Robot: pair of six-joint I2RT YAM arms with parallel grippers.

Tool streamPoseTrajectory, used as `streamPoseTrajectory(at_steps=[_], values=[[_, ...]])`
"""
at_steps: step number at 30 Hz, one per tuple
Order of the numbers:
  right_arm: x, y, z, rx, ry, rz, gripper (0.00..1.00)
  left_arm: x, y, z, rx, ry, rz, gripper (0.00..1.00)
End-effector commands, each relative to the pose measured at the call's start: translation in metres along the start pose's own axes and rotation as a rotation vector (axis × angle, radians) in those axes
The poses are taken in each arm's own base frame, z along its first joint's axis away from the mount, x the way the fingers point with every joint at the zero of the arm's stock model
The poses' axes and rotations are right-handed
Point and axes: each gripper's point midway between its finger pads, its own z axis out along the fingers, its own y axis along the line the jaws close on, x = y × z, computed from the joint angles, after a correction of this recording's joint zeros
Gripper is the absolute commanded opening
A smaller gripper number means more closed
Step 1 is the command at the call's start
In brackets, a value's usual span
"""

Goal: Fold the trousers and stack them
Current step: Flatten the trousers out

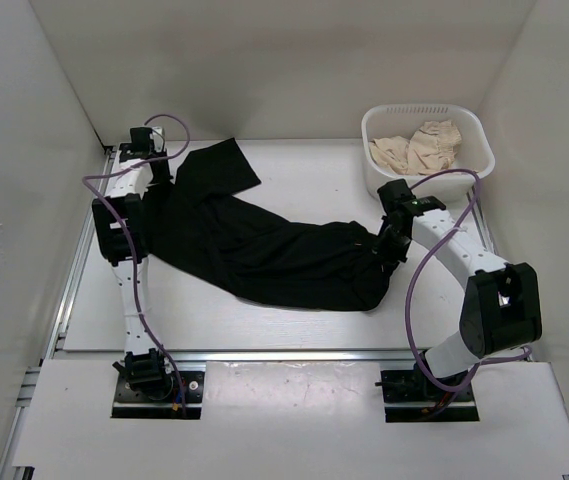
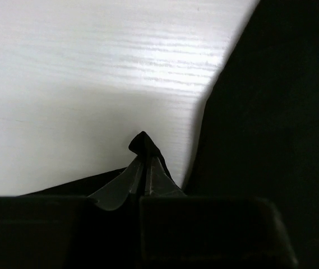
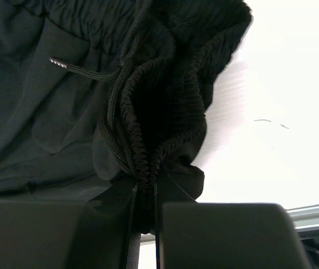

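Black trousers (image 1: 264,250) (ribbed elastic waistband), gripper-pinched.

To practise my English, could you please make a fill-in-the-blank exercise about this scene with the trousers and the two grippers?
1. The trousers lying on the table are ___ in colour.
2. The right gripper is shut on their elastic ___.
3. The white basket stands at the far ___ corner of the table.
Missing words: black; waistband; right.
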Motion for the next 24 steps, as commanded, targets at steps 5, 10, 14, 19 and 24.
streamPoseTrajectory(at_steps=[5,10,14,19,24], values=[[-0.051,-0.002,-0.036,-0.067,-0.103,0.075,0.0,-0.029,0.056,-0.076,-0.012,-0.022,-0.092,0.14],[-0.085,0.007,-0.058,-0.158,-0.14,0.125,0.0,-0.078,0.087,-0.162,-0.07,-0.155,-0.119,0.14],[-0.091,-0.001,-0.078,-0.195,-0.154,0.165,0.0,-0.076,0.099,-0.249,-0.086,-0.196,-0.151,0.14],[-0.055,-0.048,-0.081,-0.13,-0.102,0.244,0.0,0.006,0.116,-0.3,-0.129,-0.046,-0.247,0.14],[0.009,-0.125,-0.032,-0.016,0.0,0.39,0.0,0.144,0.118,-0.32,-0.231,0.188,-0.349,0.14]])
